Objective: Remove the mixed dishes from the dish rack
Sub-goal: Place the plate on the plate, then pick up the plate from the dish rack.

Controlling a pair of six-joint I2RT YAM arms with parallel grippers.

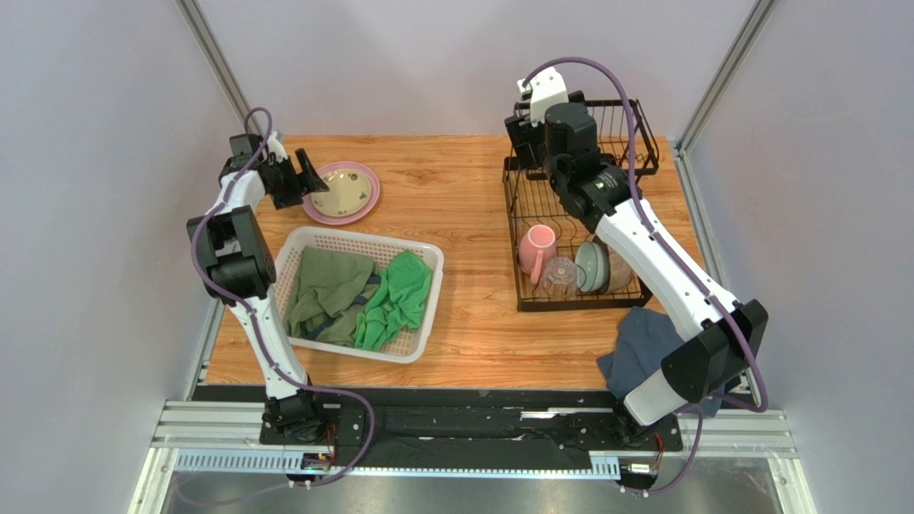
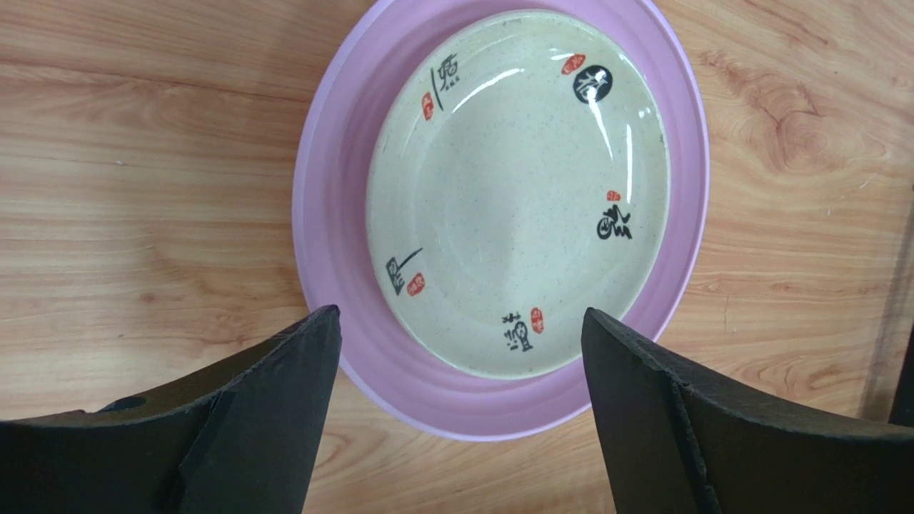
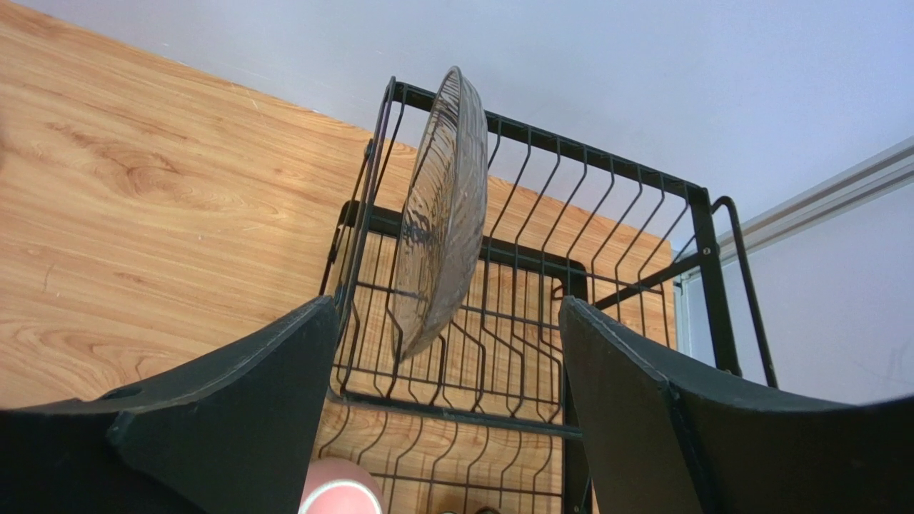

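Left claw (image 2: 461,317) wide above cream plate (image 2: 515,193)

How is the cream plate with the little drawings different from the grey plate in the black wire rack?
The cream plate lies flat on the large pink plate; the grey ribbed plate stands on edge in the black wire dish rack. The cream plate has black and red marks; the grey ribbed plate has none. Both are round plates.
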